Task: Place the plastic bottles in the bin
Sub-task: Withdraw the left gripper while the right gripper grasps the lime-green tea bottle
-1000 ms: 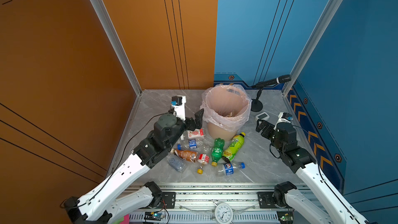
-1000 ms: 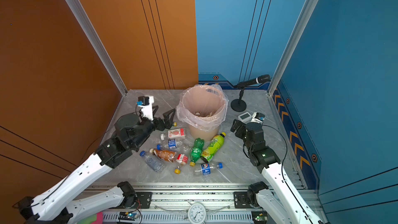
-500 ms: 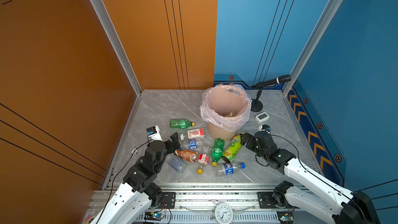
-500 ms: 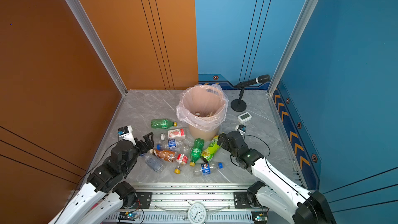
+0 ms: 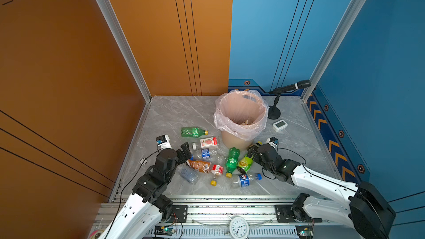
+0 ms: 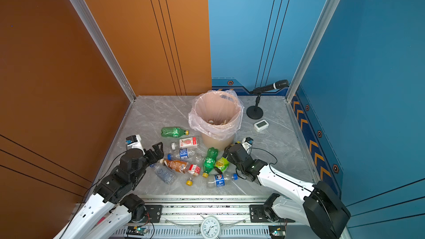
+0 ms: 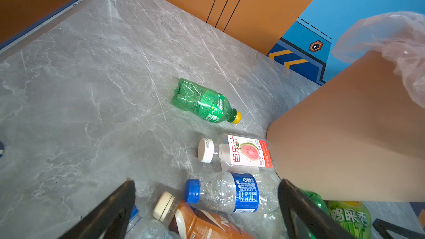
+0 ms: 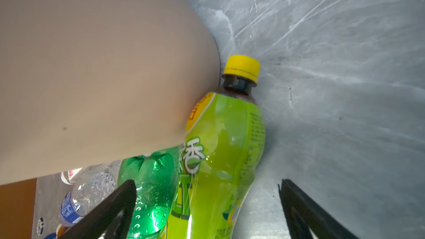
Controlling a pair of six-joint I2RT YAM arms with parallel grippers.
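Plastic bottles (image 5: pixel 231 160) lie clustered near the front edge of the marble surface (image 5: pixel 179 111), just before the bin (image 5: pixel 234 141), with a yellow-green bottle (image 8: pixel 220 148) touching its wall between the wide-spread jaws of the right gripper (image 8: pixel 207 182), while the left gripper (image 7: pixel 207 182), equally wide and empty, hovers at the cluster's left.

The plastic bottles (image 5: pixel 231 160) lie on the tabletop (image 5: pixel 174 111) before the bin (image 5: pixel 234 140), the microphone stand (image 5: pixel 274 113) behind its right side.

A robot lab test cell: orange and blue panel walls (image 5: pixel 69 65), aluminium posts (image 5: pixel 118 40), stone-look floor (image 5: pixel 179 111), microphone (image 5: pixel 292 86), clock (image 5: pixel 239 228), arms (image 5: pixel 322 183) on a rail (image 5: pixel 230 211).
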